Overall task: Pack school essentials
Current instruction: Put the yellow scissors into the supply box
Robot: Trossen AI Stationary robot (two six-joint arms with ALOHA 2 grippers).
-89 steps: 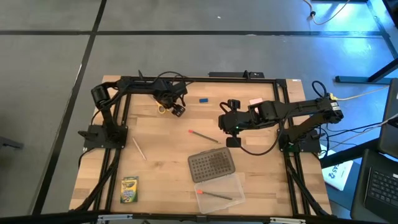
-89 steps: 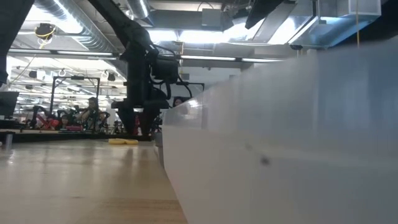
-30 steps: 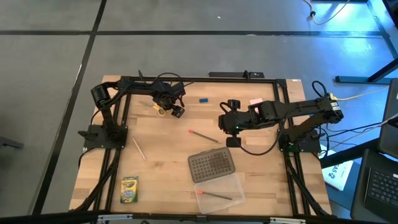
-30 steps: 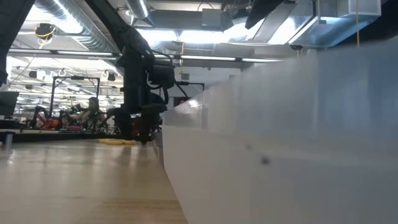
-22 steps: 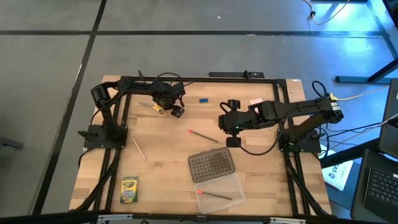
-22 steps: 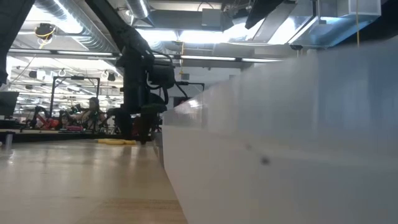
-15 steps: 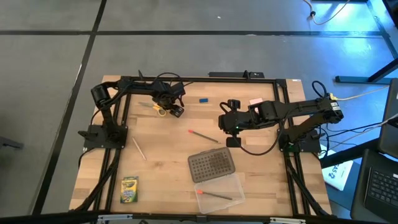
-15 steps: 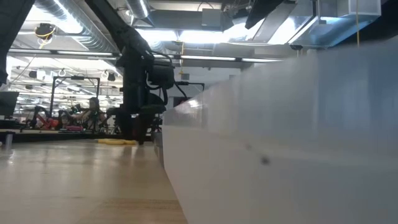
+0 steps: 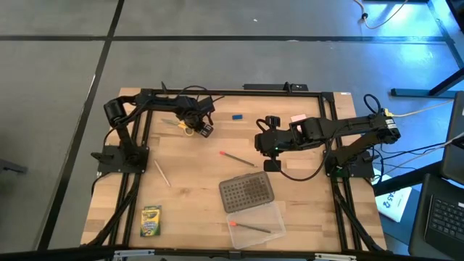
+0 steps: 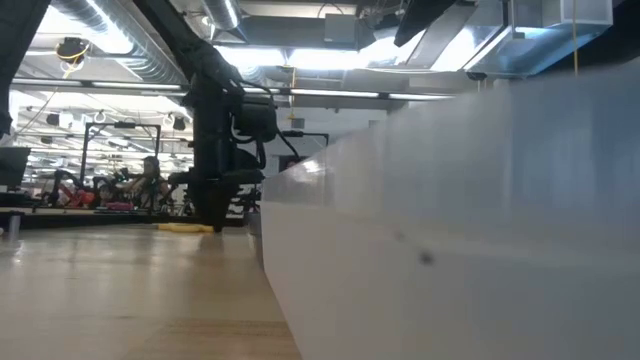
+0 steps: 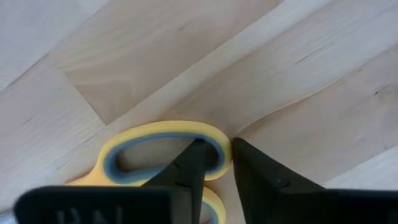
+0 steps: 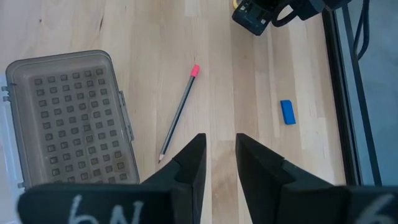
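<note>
You see the left gripper (image 11: pixel 214 163) clenched on the yellow handle loop of the scissors (image 11: pixel 158 155), at the table's (image 9: pixel 196 181) far left. The right gripper (image 12: pixel 217 158), fingers slightly parted, holds nothing mid-table.

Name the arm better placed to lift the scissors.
Left: its hand is pinching the scissors' yellow handle loop. The right hand hovers mid-table above bare wood, near the red-tipped pencil.
</note>
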